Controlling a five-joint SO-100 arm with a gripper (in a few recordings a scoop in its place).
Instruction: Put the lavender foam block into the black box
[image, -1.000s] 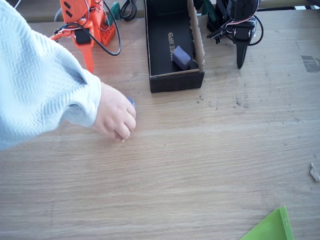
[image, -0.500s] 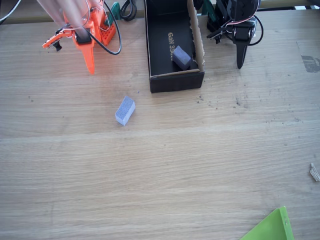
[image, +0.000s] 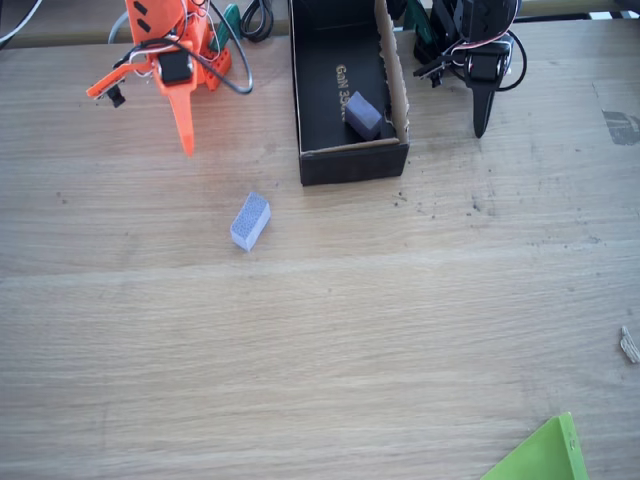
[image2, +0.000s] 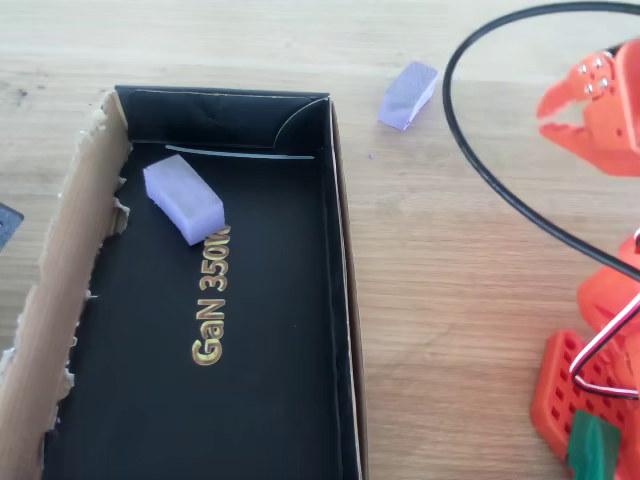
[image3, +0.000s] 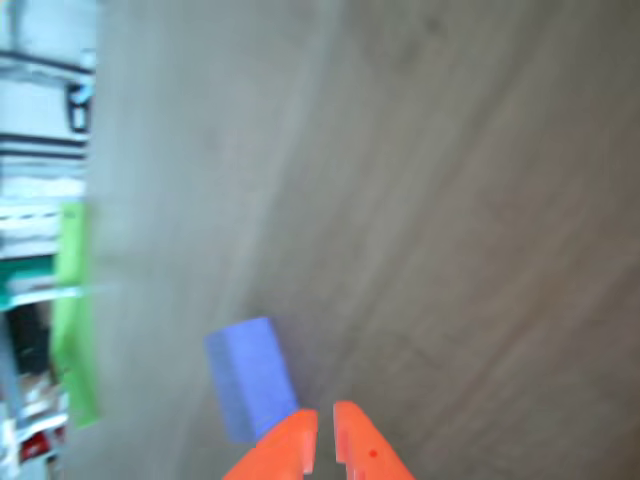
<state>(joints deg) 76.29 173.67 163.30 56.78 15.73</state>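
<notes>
Lavender foam block (image: 250, 221) on wood, apart from black box (image: 348, 160)

The fixed view looks steeply down on the wooden table (image: 330, 340) from its near side, taking in the orange arm's claw (image: 183, 125) at the far left and the black box (image: 350, 160) to the claw's right. The overhead view sits far closer, straight above the box (image2: 340, 300), turned about half a turn from the fixed view. The wrist view rides behind the claw (image3: 322, 440), blurred. All three share the lavender foam block (image: 250, 221) (image2: 407, 95) (image3: 250, 375).
</notes>
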